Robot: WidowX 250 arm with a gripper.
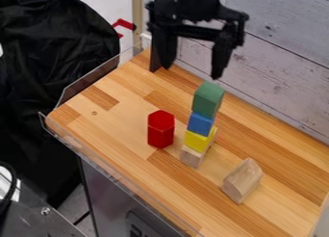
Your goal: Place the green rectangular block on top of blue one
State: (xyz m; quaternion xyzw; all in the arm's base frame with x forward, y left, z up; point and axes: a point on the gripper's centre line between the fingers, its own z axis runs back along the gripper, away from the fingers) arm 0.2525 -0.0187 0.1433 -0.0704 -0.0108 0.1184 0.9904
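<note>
Clearly, the black gripper (192, 71) hangs with its fingers spread apart, nothing pinched between them. Just below it in the view, the green block (208, 101) sits upright on the blue block (200, 124), which rests on a yellow block (197, 140) and a bare wooden one (191, 156). Further below the gripper, a red hexagonal block (160, 129) stands beside this stack, and an angled wooden block (243, 181) lies on its other side.

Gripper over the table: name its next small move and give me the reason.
Probably a short, straight rise with the fingers kept apart. The gripper hangs open, holding nothing, and the green block already rests on the blue block, itself on the yellow block, so a sideways move this near might knock the stack.
</note>
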